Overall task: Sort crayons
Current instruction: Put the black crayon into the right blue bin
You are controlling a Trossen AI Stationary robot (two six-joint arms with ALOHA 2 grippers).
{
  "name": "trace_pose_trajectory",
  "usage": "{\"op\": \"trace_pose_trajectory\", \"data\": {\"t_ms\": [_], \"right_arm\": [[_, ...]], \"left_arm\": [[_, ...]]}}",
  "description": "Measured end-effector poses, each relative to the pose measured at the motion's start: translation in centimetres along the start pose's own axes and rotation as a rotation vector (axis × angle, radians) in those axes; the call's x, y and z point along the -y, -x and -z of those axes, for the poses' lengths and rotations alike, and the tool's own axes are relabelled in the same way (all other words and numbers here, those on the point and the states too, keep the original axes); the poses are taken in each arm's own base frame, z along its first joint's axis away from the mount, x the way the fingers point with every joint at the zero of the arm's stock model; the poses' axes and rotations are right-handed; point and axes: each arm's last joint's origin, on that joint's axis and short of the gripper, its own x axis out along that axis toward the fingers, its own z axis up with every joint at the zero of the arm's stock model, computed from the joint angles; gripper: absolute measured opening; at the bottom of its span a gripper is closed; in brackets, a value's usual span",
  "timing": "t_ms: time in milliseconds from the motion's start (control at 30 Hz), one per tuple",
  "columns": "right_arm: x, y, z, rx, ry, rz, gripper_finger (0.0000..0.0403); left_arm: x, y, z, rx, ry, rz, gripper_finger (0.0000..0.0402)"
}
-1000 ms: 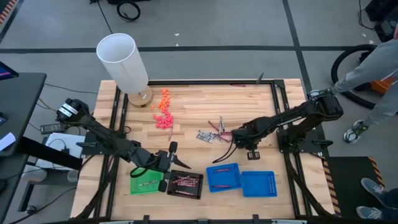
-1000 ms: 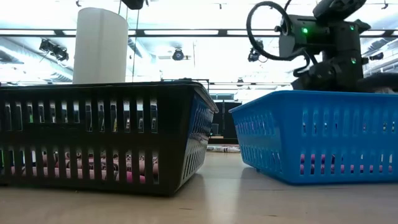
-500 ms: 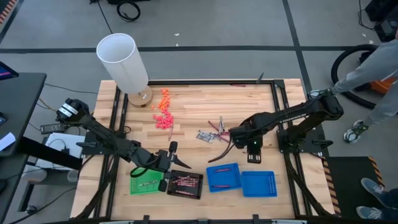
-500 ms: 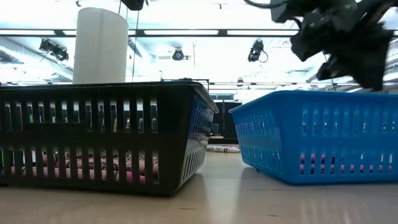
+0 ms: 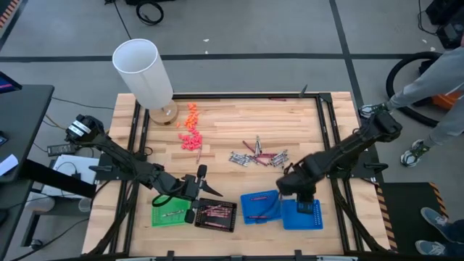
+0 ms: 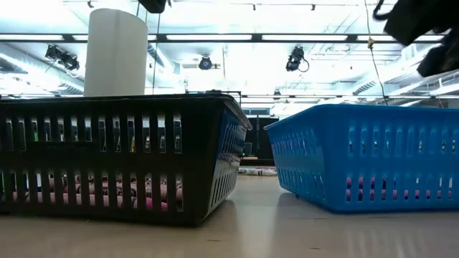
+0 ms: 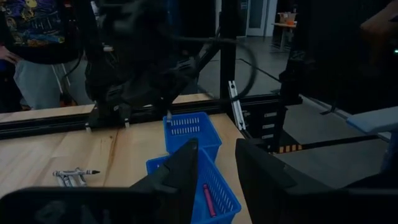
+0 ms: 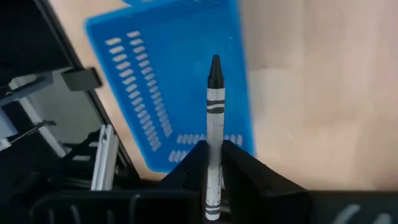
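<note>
from above, i see my right gripper (image 5: 284,190) hanging over the right one of the two blue trays, at the near edge of the wooden table (image 5: 232,123). a loose cluster of crayons (image 5: 257,156) lies mid-table, just beyond it. my left gripper (image 5: 197,190) waits by the green tray (image 5: 171,212) and the black tray (image 5: 215,215), which holds pinkish crayons. a white cylinder (image 5: 142,71) stands at the far left corner, with orange and pink pieces (image 5: 191,130) near it.

at table height, the black tray and a blue tray fill the picture, and part of an arm shows blurred at the upper right.

through the left wrist camera, my left fingers (image 7: 180,171) stand apart with nothing between them, and a red crayon (image 7: 207,198) lies in the nearer blue tray.

through the right wrist camera, my right jaws pinch a silver-grey crayon (image 8: 214,124) with a black tip, poised above the empty right blue tray.
</note>
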Motion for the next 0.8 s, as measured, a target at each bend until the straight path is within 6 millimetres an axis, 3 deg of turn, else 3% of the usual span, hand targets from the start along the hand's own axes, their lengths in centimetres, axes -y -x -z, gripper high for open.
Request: {"op": "trace_pose_trajectory", "data": {"t_ms": [233, 500, 633, 800], "right_arm": [[-1.7, -1.0, 1.1, 0.07, -0.005, 0.046, 0.005], [-1.9, -1.8, 1.5, 0.045, -0.044, 0.023, 0.0069], [-2.0, -0.9, 1.0, -0.008, -0.063, -0.057, 0.0099], [-1.3, 0.8, 0.4, 0.002, -0.084, -0.025, 0.0117]], "left_arm": [[0.0, 0.0, 0.0, 0.002, 0.011, 0.0, 0.0119], [0.0, 0.0, 0.0, 0.002, 0.023, 0.0, 0.0119], [0.0, 0.0, -0.1, 0.009, 0.025, 0.0, 0.0119], [0.0, 0.0, -0.1, 0.009, 0.025, 0.0, 0.0119]]}}
